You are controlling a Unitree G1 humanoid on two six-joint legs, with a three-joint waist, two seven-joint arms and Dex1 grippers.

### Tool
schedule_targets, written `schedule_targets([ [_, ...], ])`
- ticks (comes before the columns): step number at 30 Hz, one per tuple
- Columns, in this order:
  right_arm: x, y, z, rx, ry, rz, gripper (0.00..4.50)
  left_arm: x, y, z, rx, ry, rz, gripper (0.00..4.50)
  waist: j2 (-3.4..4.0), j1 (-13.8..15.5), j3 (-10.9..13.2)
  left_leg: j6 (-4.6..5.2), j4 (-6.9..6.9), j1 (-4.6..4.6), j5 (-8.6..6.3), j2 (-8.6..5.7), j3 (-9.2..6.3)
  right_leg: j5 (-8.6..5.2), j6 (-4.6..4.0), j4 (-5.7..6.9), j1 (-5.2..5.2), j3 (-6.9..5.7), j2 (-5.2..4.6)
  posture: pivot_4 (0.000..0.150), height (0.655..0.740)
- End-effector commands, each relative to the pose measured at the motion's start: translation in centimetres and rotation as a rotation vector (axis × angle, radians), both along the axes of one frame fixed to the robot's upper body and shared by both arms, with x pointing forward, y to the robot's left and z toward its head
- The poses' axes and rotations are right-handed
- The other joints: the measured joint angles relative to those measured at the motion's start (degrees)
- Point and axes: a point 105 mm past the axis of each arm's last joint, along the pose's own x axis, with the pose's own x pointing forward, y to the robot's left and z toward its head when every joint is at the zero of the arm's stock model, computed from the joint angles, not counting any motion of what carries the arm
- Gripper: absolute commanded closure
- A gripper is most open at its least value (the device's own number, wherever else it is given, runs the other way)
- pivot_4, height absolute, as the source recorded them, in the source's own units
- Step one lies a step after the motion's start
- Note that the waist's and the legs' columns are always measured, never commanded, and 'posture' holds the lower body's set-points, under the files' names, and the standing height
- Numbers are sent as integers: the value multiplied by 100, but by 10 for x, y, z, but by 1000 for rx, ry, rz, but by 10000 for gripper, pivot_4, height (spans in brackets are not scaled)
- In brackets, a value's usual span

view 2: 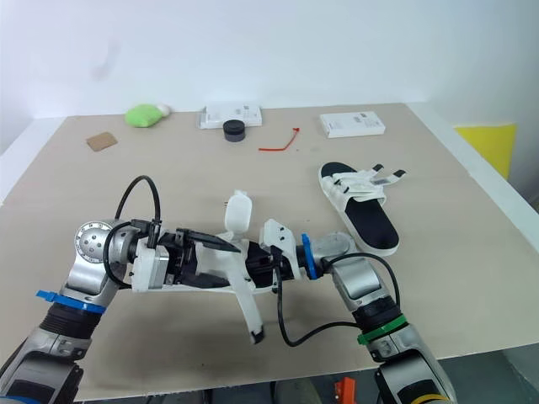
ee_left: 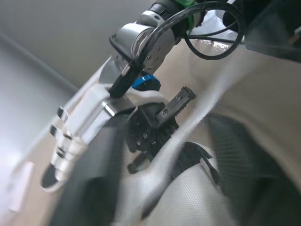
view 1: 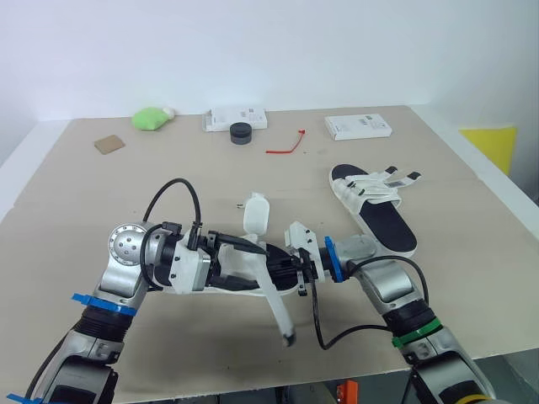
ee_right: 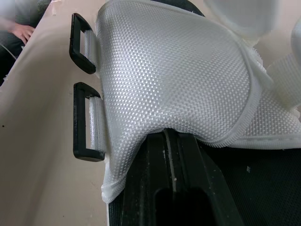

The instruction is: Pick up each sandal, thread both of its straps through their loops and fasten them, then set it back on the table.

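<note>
Two robot arms meet over the near middle of the counter (view 1: pixel 168 177), sharing one white sandal (view 1: pixel 268 273) with a black footbed. The left pincer (view 1: pixel 253 265) is opening around the sandal's end, one finger above it and one below. The right pincer (view 1: pixel 296 271) comes in from the opposite end, right against the sandal, though whether it grips anything cannot be told. One loose strap (view 1: pixel 278 307) hangs from the shoe toward the counter's near edge, ending in a dark tip, while a second strap (view 1: pixel 257 215) stands upright above it. In the right wrist view the mesh upper (ee_right: pixel 174 80) lies spread wide, and its two black loops (ee_right: pixel 78 122) sit side by side at the rim with white webbing threaded through them. The other sandal (view 1: pixel 370 198) lies flat on the counter well to the right, sole down, its straps (view 1: pixel 396 178) trailing loose to its right. Along the far side are a green lump (view 1: pixel 152 118), a cardboard square (view 1: pixel 109 144), a black puck (view 1: pixel 241 133), two white boxes (view 1: pixel 359 125) and a red tie (view 1: pixel 290 143).
</note>
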Motion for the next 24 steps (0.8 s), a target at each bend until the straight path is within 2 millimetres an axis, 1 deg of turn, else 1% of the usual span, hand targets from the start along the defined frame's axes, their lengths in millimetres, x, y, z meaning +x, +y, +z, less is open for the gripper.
schedule_targets([
  [1,-23,-3,-58,-141,208,-9,45000,-3,0,18,-71,-90,-21,686,0,0,0,0,0,0,0,2,0,0,0,0,0,0,2,1500,7400],
  [3,-23,-3,-58,-139,210,-7,45000,-2,5,19,-59,-11,9,686,1,-4,0,1,2,1,0,8,0,0,-1,0,1,1,8,1500,7400],
  [6,-24,-2,-58,-136,214,-6,45000,-1,19,18,-22,241,112,686,4,-20,1,13,2,6,-8,26,5,-3,-6,1,0,8,27,1500,7400],
  [8,-25,-1,-59,-136,216,-5,45000,-4,29,17,14,444,168,686,2,-26,4,26,2,9,-16,32,5,-7,-14,4,0,8,33,1500,7400],
  [10,-26,-1,-60,-136,219,-4,45000,-14,40,16,71,727,218,686,-6,-30,10,37,2,11,-23,39,4,-14,-23,5,-1,5,40,1500,7400],
  [12,-26,-1,-60,-136,224,-4,45000,-23,43,26,31,1065,242,686,-11,-22,15,42,2,13,-31,48,4,-22,-32,10,-1,2,44,1500,7400],
  [13,-27,-1,-60,-135,225,-3,45000,-29,43,30,25,1189,230,686,-17,-19,20,43,2,16,-35,48,3,-27,-33,13,1,0,43,1500,7400],
  [15,-27,0,-61,-135,228,-2,45000,-37,41,31,30,1322,234,686,-15,-18,23,49,2,23,-42,49,3,-41,-48,14,3,-1,42,1500,7400],
  [17,-29,1,-61,-133,231,1,45000,-54,39,22,80,1467,226,686,-17,-22,23,32,2,41,-52,48,11,-55,-60,14,15,7,40,1500,7400],
  [19,-30,2,-61,-130,234,5,45000,-64,38,8,117,1567,269,686,-19,-32,21,9,2,56,-71,53,27,-65,-66,16,17,27,47,1500,7400],
  [21,-32,3,-61,-128,238,6,45000,-71,39,-8,156,1597,321,686,-27,-30,20,-6,2,65,-82,53,36,-78,-43,43,15,39,47,1500,7400],
  [22,-33,3,-61,-129,241,7,45000,-74,40,-16,171,1612,349,686,-27,-29,21,-18,2,68,-90,55,36,-86,-50,50,10,41,55,1500,7400],
  [24,-36,2,-62,-130,247,12,45000,-73,42,-33,159,1649,424,686,-27,-29,20,-26,2,71,-96,59,36,-92,-56,52,10,43,58,1500,7400],
])
